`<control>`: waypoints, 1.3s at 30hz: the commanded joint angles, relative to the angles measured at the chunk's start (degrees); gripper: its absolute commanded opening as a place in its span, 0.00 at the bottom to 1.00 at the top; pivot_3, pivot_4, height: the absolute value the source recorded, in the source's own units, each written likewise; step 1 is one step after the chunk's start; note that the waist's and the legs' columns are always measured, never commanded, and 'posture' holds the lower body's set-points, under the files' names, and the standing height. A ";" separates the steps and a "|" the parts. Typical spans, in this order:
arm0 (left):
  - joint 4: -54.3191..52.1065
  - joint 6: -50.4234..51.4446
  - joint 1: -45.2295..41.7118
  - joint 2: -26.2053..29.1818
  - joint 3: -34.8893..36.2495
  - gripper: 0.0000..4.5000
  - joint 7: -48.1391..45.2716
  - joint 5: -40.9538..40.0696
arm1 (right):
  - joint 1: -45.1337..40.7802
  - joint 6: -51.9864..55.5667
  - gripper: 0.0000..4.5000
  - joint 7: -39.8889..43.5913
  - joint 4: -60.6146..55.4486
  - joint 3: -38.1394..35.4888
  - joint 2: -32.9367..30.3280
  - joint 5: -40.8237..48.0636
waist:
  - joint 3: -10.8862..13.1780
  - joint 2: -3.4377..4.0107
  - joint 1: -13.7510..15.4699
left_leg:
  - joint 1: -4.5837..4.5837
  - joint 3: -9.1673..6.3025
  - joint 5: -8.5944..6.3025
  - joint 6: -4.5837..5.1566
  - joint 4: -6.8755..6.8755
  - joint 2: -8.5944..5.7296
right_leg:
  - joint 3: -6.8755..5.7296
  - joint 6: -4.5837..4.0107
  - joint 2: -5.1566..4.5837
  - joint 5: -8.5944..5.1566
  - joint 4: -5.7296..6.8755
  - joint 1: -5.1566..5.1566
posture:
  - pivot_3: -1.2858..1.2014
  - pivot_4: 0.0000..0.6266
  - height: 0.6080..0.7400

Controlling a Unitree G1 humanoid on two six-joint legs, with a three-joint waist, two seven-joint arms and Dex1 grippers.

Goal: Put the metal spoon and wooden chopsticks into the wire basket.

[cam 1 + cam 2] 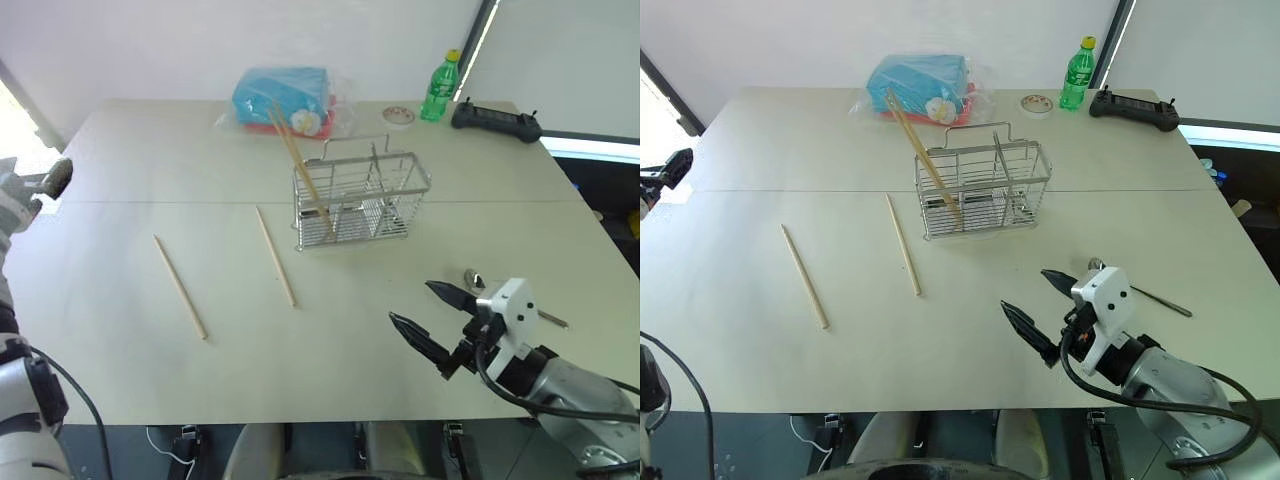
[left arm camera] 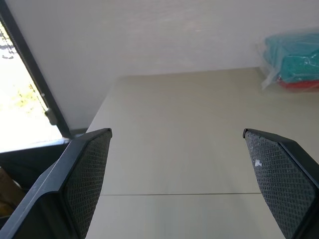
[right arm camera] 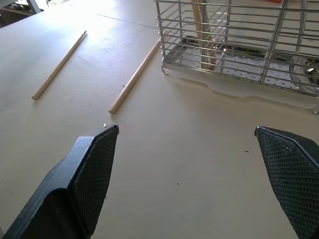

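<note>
Inside the silver wire-mesh basket (image 1: 983,190) lean two pale wooden chopsticks (image 1: 923,158); two more lie on the beige table (image 1: 760,150) to its left. Nearer me, the shiny metal spoon (image 1: 1145,293) lies beyond my wide-open right claw (image 1: 1044,318). My left claw (image 2: 179,174) gapes too.

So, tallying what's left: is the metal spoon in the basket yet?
Out. The metal spoon lies flat on the table, apart from the wire basket.

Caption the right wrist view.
Open right gripper facing silver wire-mesh basket, two pale wooden chopsticks lying on beige table.
</note>
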 commanded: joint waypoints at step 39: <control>-21.71 19.90 0.25 -0.48 -6.08 0.99 -16.84 -9.42 | 8.95 -10.24 1.00 4.75 1.47 -5.89 -1.14 -5.03 | -0.02 -0.03 -0.08 | 0.04 0.16 0.01 0.00 0.36 0.01 | 0.01 -0.08 0.03 -0.04 0.13 0.24 | 0.52 0.24 0.85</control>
